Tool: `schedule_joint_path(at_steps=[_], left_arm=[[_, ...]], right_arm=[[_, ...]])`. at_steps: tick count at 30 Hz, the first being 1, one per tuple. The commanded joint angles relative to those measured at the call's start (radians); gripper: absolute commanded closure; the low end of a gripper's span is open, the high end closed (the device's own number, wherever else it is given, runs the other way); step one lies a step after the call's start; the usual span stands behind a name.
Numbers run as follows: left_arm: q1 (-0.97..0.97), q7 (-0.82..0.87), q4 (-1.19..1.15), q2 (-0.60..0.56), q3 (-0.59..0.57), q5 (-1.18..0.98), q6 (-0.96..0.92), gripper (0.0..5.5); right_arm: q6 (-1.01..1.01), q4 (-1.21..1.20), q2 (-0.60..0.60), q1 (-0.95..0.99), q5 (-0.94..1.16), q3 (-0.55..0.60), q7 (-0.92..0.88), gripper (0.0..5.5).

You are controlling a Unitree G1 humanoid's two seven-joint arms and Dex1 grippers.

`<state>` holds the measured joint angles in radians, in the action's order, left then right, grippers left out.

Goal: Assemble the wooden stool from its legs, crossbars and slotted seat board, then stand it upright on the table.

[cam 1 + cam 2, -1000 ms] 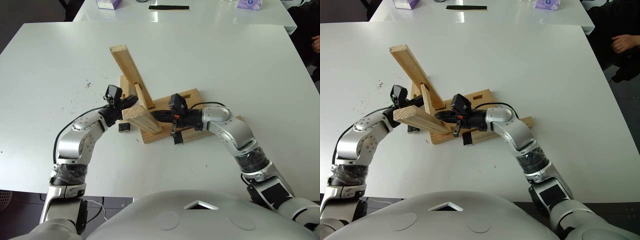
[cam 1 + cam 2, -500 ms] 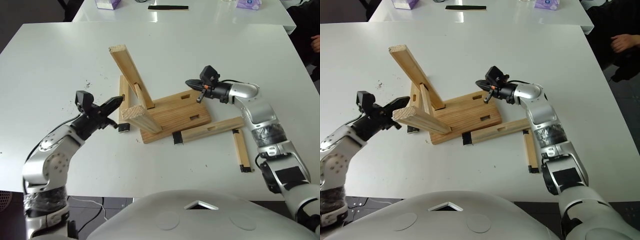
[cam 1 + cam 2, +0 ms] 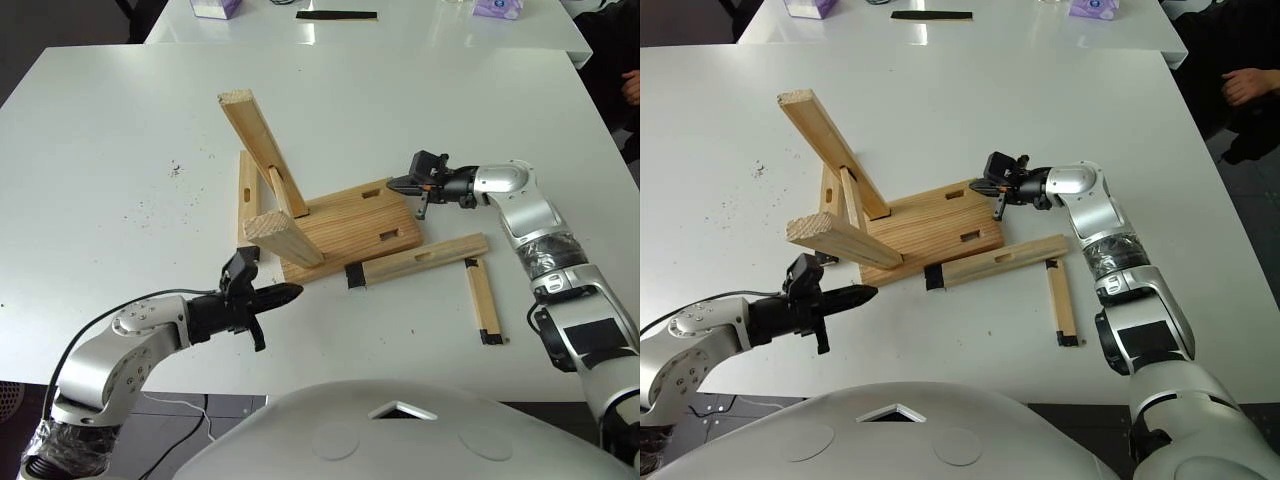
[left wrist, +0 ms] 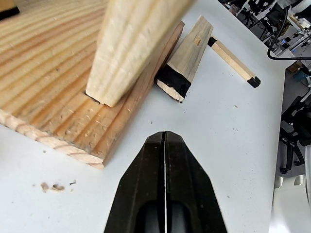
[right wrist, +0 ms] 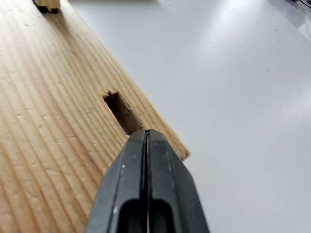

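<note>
Seat board (image 3: 355,222) flat mid-table (image 3: 120,130), well apart from every table edge, two legs (image 3: 258,140) leaning from its left end, loose leg (image 3: 425,258) just beside its near edge, left gripper (image 3: 292,292) pinched closed, holding nothing, near the front-left corner, right gripper (image 3: 393,183) closed, holding nothing, over the far-right slot (image 5: 122,112)

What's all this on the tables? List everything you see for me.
tables: two, white
seat board: one, pale wood, flat mid-table, slotted
leaning legs: two, pale wood, standing in board's left end
loose legs: two, pale wood, black-tipped, flat before board and left of it
crossbars: two, thin pale wood; between leaning legs, flat at right
crumbs: several, dark, table's left
boxes: two, purple, back table
strip: one, black, back table
left gripper: black, shut, before board
right gripper: black, shut, by board's far slot
</note>
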<state>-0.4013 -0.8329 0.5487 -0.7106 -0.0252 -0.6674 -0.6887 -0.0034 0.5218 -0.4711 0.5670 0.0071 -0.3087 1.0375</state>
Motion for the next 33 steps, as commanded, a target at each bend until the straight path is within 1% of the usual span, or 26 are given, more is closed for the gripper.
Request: schedule_joint_path(at_steps=[1, 6, 10, 14, 18, 21, 25, 28, 30, 32, 33], left_arm=[[0.051, 0.031, -0.063, 0.015, 0.080, 0.088, 0.021, 5.50], [0.140, 0.081, -0.181, 0.070, 0.147, 0.172, 0.033, 5.50], [0.198, 0.109, -0.214, 0.098, 0.175, 0.202, 0.023, 5.50], [0.228, 0.159, -0.218, 0.134, 0.150, 0.198, 0.012, 5.50], [0.279, 0.211, -0.239, 0.169, 0.111, 0.192, -0.007, 5.50], [0.334, 0.239, -0.277, 0.199, 0.092, 0.188, -0.014, 5.50], [0.393, 0.247, -0.335, 0.220, 0.097, 0.208, -0.004, 5.50], [0.407, 0.251, -0.350, 0.229, 0.097, 0.215, -0.003, 5.50], [0.412, 0.259, -0.360, 0.232, 0.094, 0.220, 0.000, 5.50], [0.412, 0.271, -0.352, 0.243, 0.090, 0.217, -0.005, 5.50], [0.405, 0.275, -0.337, 0.251, 0.089, 0.211, -0.009, 5.50]], right_arm=[[-0.015, 0.044, 0.045, 0.030, 0.008, 0.009, 0.006, 5.47], [-0.036, 0.126, 0.083, 0.073, -0.035, -0.018, 0.014, 5.47], [-0.045, 0.165, 0.083, 0.096, -0.057, -0.032, 0.045, 5.47], [-0.037, 0.112, 0.043, 0.058, -0.052, -0.042, 0.129, 5.47], [-0.023, 0.054, 0.018, 0.009, -0.050, -0.051, 0.168, 5.47], [0.008, -0.013, 0.018, -0.034, -0.040, -0.062, 0.179, 5.47], [0.023, -0.049, 0.018, -0.061, -0.051, -0.076, 0.159, 5.47], [0.048, -0.076, 0.028, -0.019, -0.013, -0.032, 0.140, 5.47], [0.075, -0.066, 0.047, 0.047, 0.025, 0.022, 0.107, 5.47], [0.064, 0.034, 0.069, 0.144, 0.016, 0.063, 0.034, 5.47], [0.033, 0.103, 0.075, 0.178, -0.013, 0.060, -0.005, 5.47]])
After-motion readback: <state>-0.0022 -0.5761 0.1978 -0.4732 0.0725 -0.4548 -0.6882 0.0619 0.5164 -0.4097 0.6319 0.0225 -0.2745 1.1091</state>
